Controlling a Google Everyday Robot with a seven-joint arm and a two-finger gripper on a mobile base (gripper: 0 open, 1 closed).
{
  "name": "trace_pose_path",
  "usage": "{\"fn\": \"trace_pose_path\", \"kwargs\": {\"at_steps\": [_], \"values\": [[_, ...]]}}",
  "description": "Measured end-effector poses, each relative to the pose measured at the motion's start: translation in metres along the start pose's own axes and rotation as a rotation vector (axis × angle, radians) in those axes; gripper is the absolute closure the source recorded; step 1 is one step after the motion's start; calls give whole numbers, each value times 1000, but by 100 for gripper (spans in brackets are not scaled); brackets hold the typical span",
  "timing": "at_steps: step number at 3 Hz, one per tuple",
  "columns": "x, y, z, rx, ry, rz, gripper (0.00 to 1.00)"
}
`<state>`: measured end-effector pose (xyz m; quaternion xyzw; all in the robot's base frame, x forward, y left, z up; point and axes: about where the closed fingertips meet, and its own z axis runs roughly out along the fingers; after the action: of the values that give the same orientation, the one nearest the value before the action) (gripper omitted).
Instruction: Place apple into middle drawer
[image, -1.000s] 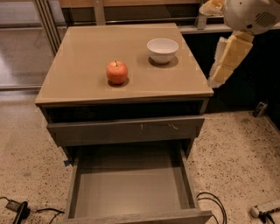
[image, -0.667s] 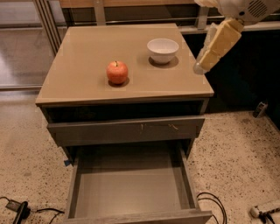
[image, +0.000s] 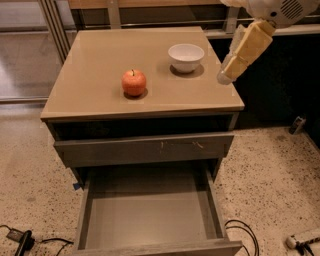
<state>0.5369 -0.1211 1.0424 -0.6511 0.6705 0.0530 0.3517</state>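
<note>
The apple (image: 134, 82), red-orange with a short stem, sits on the tan cabinet top (image: 100, 65) left of centre. The middle drawer (image: 150, 210) is pulled wide open below, with a bare grey floor. My gripper (image: 226, 76) hangs over the right edge of the cabinet top, to the right of the white bowl and well to the right of the apple. It holds nothing that I can see.
A white bowl (image: 186, 56) stands on the cabinet top at the back right. A shut grey drawer front (image: 145, 148) with pale scratches lies above the open drawer. Cables (image: 240, 230) lie on the speckled floor at both lower corners.
My gripper has moved left and up, from beside the cabinet's right side to over its right edge near the bowl. The apple and drawer have not moved.
</note>
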Motion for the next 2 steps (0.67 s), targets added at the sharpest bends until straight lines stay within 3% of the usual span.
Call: {"fn": "trace_pose_path", "kwargs": {"at_steps": [1, 2], "values": [[-14, -9, 34, -7, -74, -16, 0], [-30, -17, 87, -31, -177, 2, 0]]}}
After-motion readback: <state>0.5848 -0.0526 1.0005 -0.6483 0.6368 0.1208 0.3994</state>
